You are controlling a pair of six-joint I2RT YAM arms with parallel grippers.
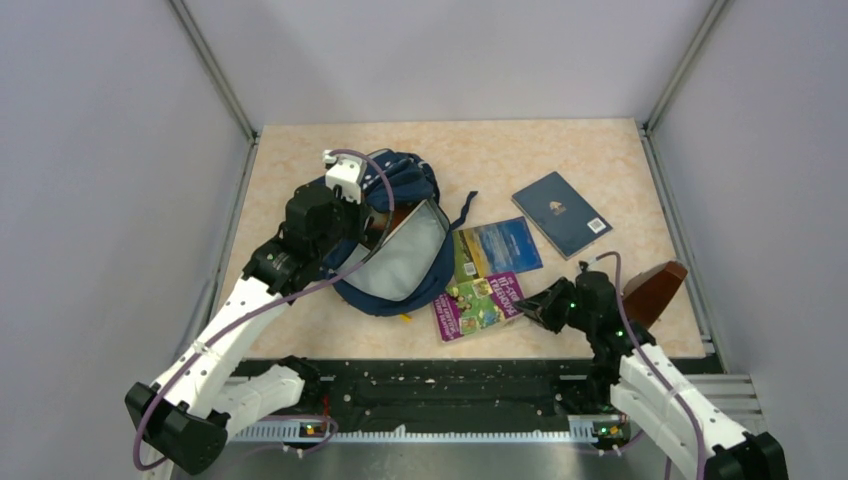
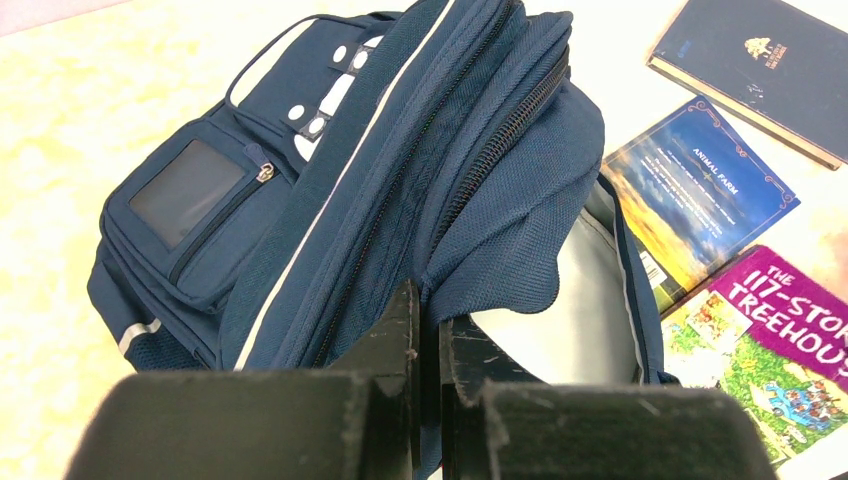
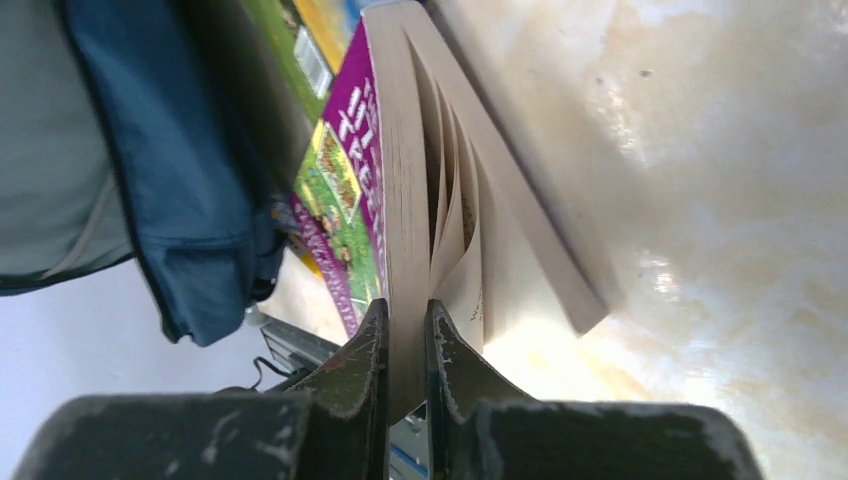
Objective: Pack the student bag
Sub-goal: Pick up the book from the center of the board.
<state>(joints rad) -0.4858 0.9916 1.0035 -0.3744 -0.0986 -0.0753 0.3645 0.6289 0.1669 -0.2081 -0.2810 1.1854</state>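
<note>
**Two holds at once: cloth on one side, paper on the other**

One student bag (image 1: 408, 180) slumps on the mottled beige counter (image 1: 300, 150). It is soft navy woven fabric with thin pale stripes, coarse zip teeth and a flat window pocket (image 2: 187, 190) beside some white patches. Its mouth gapes and shows smooth light grey lining (image 1: 400, 262).

The left end effector (image 2: 428, 345) has its fingers pinched almost together on a fold of the bag's navy rim, at the edge of that mouth.

Three books lie on the open side of the bag. A glossy purple paperback (image 1: 478, 305) is just beside the bag. An Animal Farm paperback (image 1: 498, 246) touches the purple one, on its far side. A plain navy hardback (image 1: 562, 213) sits farther from the bag, apart from the other two.

The right end effector (image 3: 405, 345) is closed narrow on the purple paperback's front cover and a slab of its pages. The remaining cream pages fan apart above the back cover, which lies on the counter.

A reddish-brown glossy object (image 1: 657, 288) lies farthest from the bag, partly hidden by the right arm, and I cannot tell what it is. In the right wrist view the purple cover's title is cut off and blurred. The bag's interior past the lining is out of sight.
</note>
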